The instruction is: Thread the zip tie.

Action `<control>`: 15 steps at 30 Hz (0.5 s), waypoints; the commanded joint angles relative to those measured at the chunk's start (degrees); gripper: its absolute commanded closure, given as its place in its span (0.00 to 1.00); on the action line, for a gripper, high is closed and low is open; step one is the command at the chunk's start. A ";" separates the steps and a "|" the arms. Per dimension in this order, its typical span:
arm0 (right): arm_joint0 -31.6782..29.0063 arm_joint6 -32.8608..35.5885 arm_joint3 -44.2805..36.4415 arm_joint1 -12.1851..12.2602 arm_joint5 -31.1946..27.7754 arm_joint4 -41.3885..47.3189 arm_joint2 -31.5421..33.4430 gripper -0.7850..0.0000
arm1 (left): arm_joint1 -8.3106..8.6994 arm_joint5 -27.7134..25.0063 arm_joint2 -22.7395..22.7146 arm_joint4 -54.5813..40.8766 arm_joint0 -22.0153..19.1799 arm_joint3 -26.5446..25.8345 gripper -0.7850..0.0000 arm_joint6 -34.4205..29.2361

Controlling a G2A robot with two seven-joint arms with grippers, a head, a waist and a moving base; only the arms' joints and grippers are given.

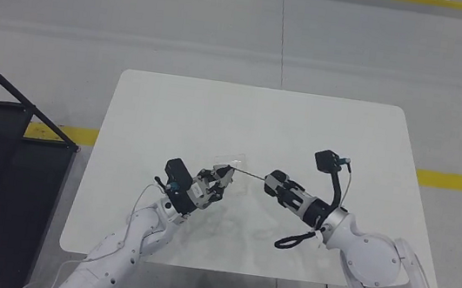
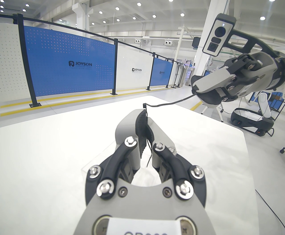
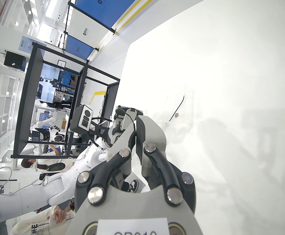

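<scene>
From the top view, both arms come in over the white tabletop [image 1: 174,110] from its near edge. The left claw [image 1: 223,176] and right claw [image 1: 270,182] face each other tip to tip above the middle of the tabletop, a little toward that near edge. The zip tie [image 1: 247,174] stretches as a thin black line between them, lifted off the surface.

On the left wrist view, my left claw [image 2: 144,115] is clamped narrow on the zip tie [image 2: 169,103]. Its small square head pokes up just above the fingertips, and a loose end hangs down between the fingers. From the head the strap runs across to the right claw [image 2: 197,91], which pinches its far end.

On the right wrist view, the right claw [image 3: 136,124] is pressed together, with a thin black strand [image 3: 130,116] curving off its tips. Beyond it, a clear tray [image 3: 189,95] sits on the tabletop [image 3: 233,55] with a black strip [image 3: 178,106] inside.
</scene>
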 commanded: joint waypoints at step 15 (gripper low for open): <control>-0.47 0.04 0.05 0.05 -0.43 0.35 0.59 1.00 | 0.00 0.00 0.00 0.00 0.00 0.00 1.00 0.00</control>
